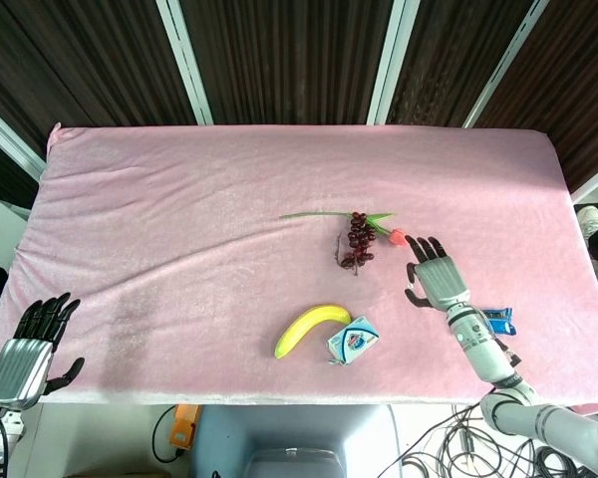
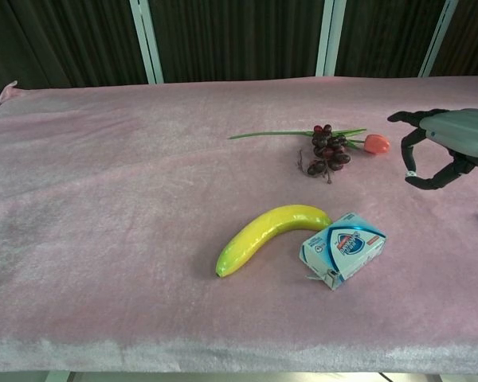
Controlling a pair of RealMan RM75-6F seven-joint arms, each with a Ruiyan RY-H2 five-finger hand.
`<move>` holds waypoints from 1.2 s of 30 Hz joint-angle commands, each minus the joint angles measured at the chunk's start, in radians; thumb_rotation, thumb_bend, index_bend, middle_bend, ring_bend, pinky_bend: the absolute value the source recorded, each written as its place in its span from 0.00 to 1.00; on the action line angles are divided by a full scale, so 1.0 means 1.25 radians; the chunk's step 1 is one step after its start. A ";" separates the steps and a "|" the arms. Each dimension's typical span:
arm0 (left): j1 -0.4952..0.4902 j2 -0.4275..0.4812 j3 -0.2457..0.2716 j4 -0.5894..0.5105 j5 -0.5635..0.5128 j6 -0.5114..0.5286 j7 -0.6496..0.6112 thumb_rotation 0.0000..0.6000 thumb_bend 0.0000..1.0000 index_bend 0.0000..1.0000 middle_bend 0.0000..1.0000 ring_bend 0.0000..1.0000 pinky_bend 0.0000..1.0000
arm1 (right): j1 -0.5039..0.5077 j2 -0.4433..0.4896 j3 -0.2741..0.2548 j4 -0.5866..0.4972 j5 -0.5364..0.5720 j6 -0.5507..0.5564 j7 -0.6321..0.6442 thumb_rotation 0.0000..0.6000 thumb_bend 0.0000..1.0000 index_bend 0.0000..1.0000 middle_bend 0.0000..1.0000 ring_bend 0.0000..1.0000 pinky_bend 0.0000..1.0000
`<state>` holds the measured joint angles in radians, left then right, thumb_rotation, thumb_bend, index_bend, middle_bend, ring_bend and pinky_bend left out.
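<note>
My right hand [image 1: 438, 276] [image 2: 443, 145] hovers over the pink cloth with fingers spread and curved down, holding a small white die, just right of the orange tulip head [image 1: 398, 237] [image 2: 376, 143]. The tulip's green stem [image 1: 317, 214] runs left past a dark grape bunch [image 1: 358, 239] [image 2: 327, 150]. A yellow banana [image 1: 309, 327] [image 2: 269, 235] and a blue-white carton [image 1: 354, 339] [image 2: 342, 247] lie near the front edge. My left hand [image 1: 28, 340] hangs off the table's front left corner, fingers apart and empty; the chest view does not show it.
A pink cloth covers the table [image 1: 179, 229] [image 2: 103, 199]. A small blue packet [image 1: 498, 320] lies beside my right forearm. Dark slatted panels with white posts stand behind the table. Cables lie on the floor at the lower right.
</note>
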<state>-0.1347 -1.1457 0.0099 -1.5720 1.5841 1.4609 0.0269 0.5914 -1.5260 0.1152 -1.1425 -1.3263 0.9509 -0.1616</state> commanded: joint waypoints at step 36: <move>0.005 -0.008 -0.011 0.001 -0.019 0.003 0.027 1.00 0.30 0.00 0.00 0.00 0.02 | -0.361 0.318 -0.126 -0.327 -0.113 0.415 0.075 1.00 0.21 0.00 0.00 0.00 0.00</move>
<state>-0.1277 -1.1549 -0.0025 -1.5707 1.5628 1.4663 0.0599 0.1501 -1.1323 -0.0367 -1.5645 -1.4513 1.4737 -0.0934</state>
